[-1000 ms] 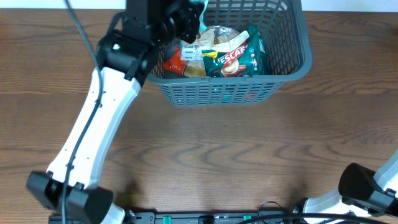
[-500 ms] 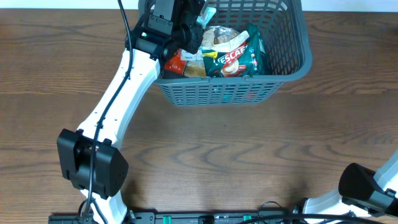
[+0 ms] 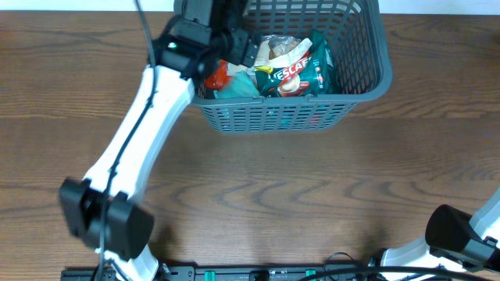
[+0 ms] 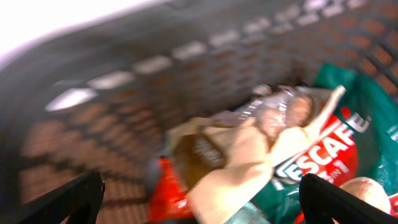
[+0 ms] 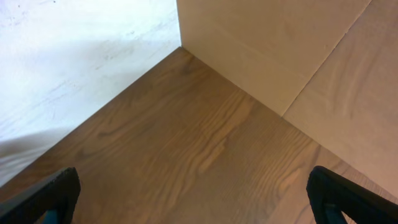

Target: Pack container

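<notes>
- Near right corner of the worktop [image 3: 312, 187]: the right arm [image 3: 461, 238] is held high. The right gripper [image 5: 198, 200] has its jaws spread wide, nothing between them, bare wood below.
- Near left: the left arm [image 3: 133, 148] rises from its base and slants across the wood toward the far edge.
- Middle ground: plain wood grain. No loose goods show on it in the overhead view.
- Far edge, a little right of centre: the basket [image 3: 273, 115], dark grey with slotted walls. Its far side is cut off by the frame.
- Inside the basket: a green coffee pouch [image 3: 301, 74] toward the right, a clear bag [image 3: 277, 47] of brown goods behind it, and a red packet [image 3: 219, 78] at the left end. They lie heaped and overlapping.
- Left gripper [image 4: 208, 199]: hangs above the left end of the basket, over the heap. Jaws spread, holding nothing. The wrist view is blurred, so whether a fingertip touches the goods cannot be told.
- Progress, as a judgement: packing looks done or nearly so, with several items in and none seen waiting outside. What remains is likely lifting the left arm clear.
- Room to move: tight near the basket's left wall and rim, so straight up looks the safest way out. The near and middle wood gives wide open space, and the right arm is well apart from everything.
</notes>
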